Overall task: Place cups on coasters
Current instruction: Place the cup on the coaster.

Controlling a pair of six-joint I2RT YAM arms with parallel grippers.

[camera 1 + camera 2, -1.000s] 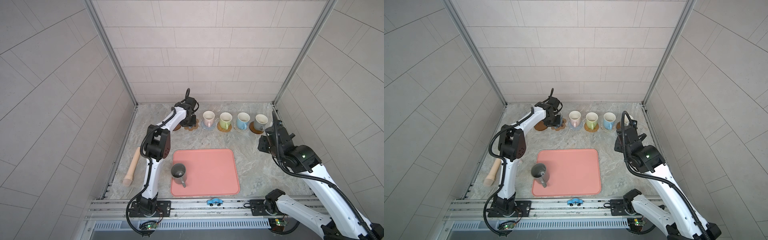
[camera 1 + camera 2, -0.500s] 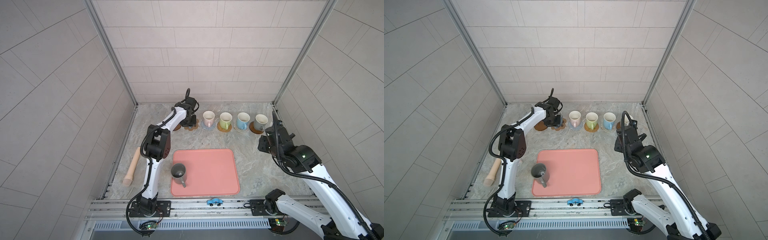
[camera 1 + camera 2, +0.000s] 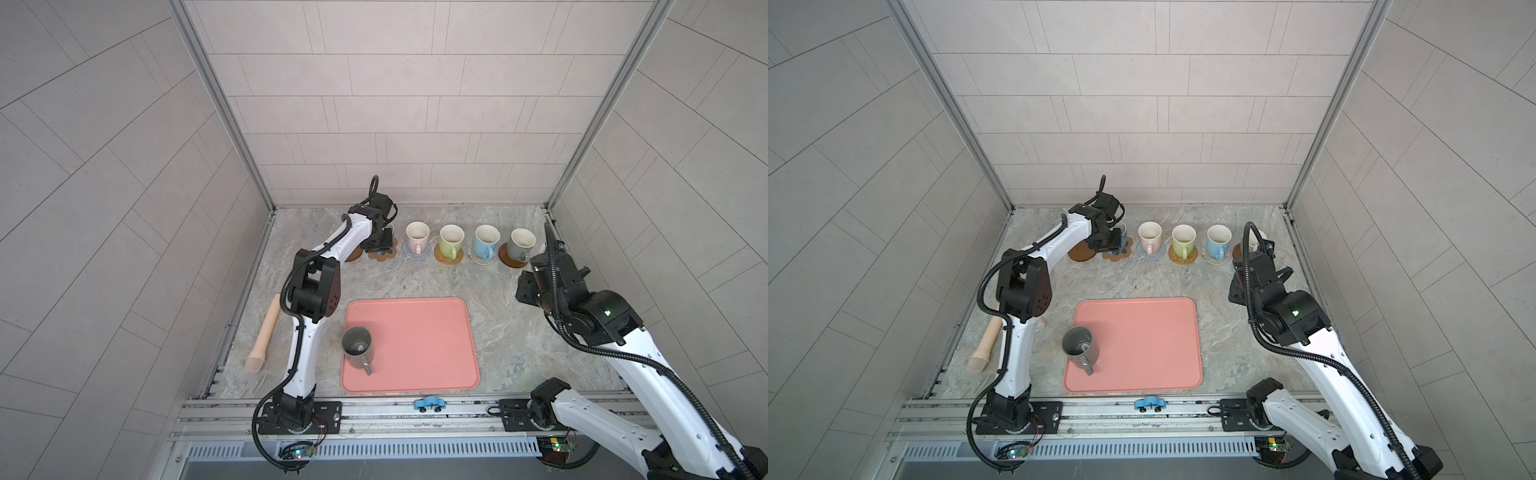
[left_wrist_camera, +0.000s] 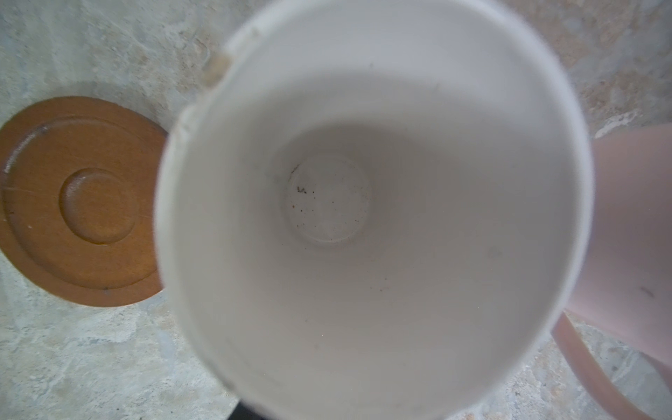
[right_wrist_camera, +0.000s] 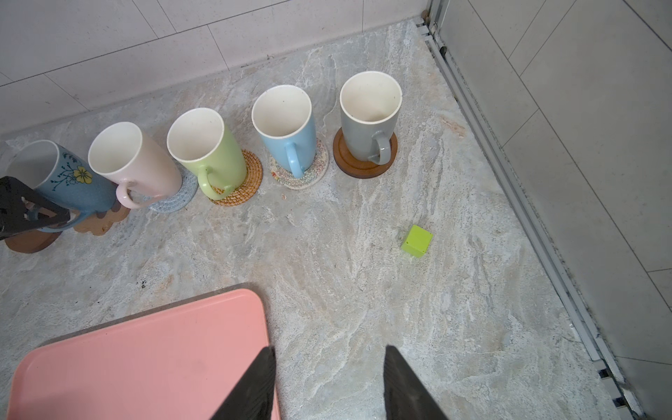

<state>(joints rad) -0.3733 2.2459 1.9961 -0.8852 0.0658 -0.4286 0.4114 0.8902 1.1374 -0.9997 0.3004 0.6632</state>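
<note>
A blue flowered cup (image 5: 69,182) stands on the tan paw-print coaster (image 5: 98,225). My left gripper (image 3: 1113,245) is at its handle, and the cup's cream inside (image 4: 363,200) fills the left wrist view, hiding the jaws. Beside it lies a bare brown wooden coaster (image 4: 80,203). The pink cup (image 3: 417,235), green cup (image 3: 451,239), light blue cup (image 3: 486,239) and grey cup (image 3: 519,243) each stand on a coaster in the back row. A dark grey cup (image 3: 357,347) stands on the pink tray (image 3: 415,345). My right gripper (image 5: 327,382) hangs open over the table by the tray's corner.
A wooden pestle (image 3: 264,336) lies along the left wall. A small green cube (image 5: 417,242) sits on the table near the right wall. A blue toy car (image 3: 429,403) rests on the front rail. Tiled walls close in three sides.
</note>
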